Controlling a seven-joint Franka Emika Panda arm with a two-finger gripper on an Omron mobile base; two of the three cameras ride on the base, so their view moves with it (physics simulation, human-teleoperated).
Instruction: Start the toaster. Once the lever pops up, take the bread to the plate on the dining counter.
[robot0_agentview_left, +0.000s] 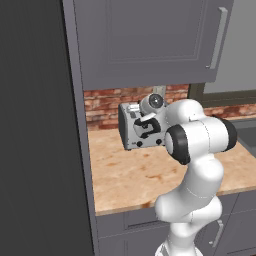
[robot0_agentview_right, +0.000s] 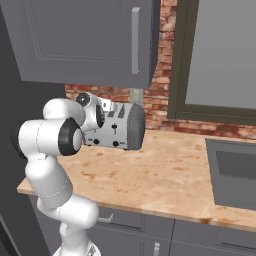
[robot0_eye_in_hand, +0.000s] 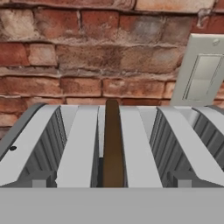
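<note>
The silver toaster (robot0_agentview_left: 129, 131) (robot0_agentview_right: 127, 125) stands at the back of a tan counter against the brick wall. My gripper (robot0_agentview_left: 145, 126) hovers just in front of and above it, open and holding nothing. In the hand view I look down along the toaster's top (robot0_eye_in_hand: 83, 148). A dark brown slice of bread (robot0_eye_in_hand: 113, 144) stands on edge in a middle slot. The slots on either side hold nothing. Black knobs show on the toaster's front (robot0_agentview_right: 116, 143). The plate and the dining counter are out of view.
The tan counter (robot0_agentview_left: 130, 180) has grey drawers beneath and a grey upper cabinet (robot0_agentview_left: 145, 40) overhead. A tall dark panel (robot0_agentview_left: 35, 130) closes off the left. A dark sink (robot0_agentview_right: 235, 175) lies to the right under a window. A pale switch plate (robot0_eye_in_hand: 203, 74) is on the bricks.
</note>
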